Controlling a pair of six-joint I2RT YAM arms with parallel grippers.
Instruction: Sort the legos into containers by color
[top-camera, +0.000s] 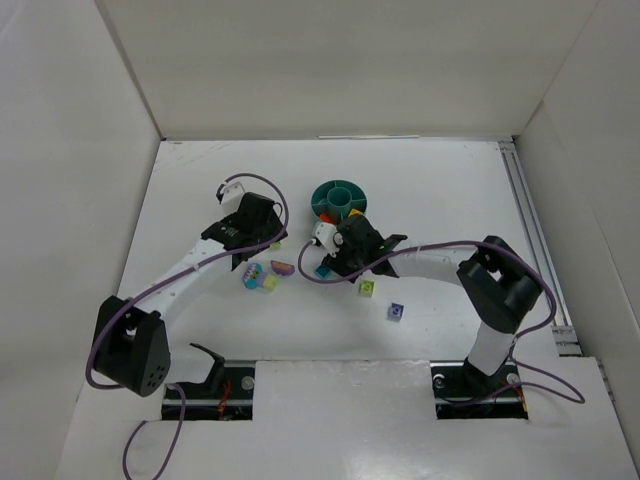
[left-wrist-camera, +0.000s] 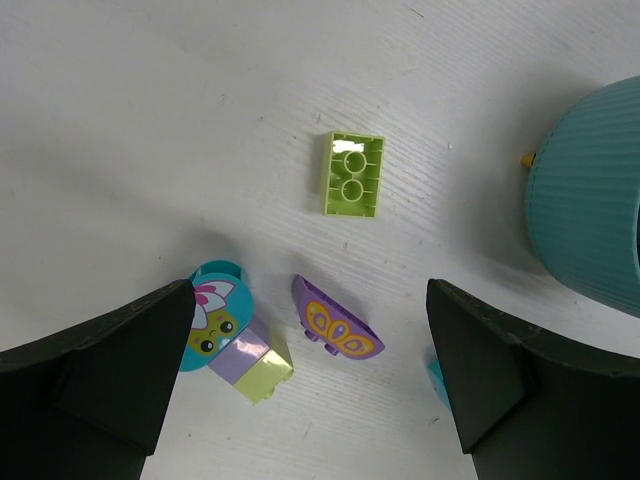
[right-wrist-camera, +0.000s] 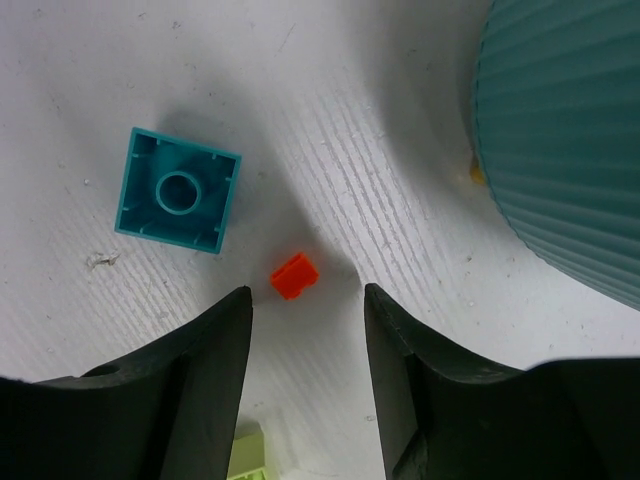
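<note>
Orange lego (right-wrist-camera: 294, 275) sits right at the mouth of your right pincer (right-wrist-camera: 307, 303), flat on the counter (right-wrist-camera: 330, 120) btwn the two fingertips, touched by neither. Jaws are part-spread, pinching nothing. Brick's tiny and turned diagonal to the closing line, so I'd guess its corners meet the pads first: square up or expect a twist. Just past it, up-left, a teal lego (right-wrist-camera: 178, 190) lies apart from the orange one. Further out, to the right, is the ribbed wall of the teal dish (right-wrist-camera: 570, 140), where orange should go. Left pincer (left-wrist-camera: 310, 292) is spread wide over a purple lego (left-wrist-camera: 338, 330) & lime lego (left-wrist-camera: 352, 173), so your right arm's nearer for orange.
</note>
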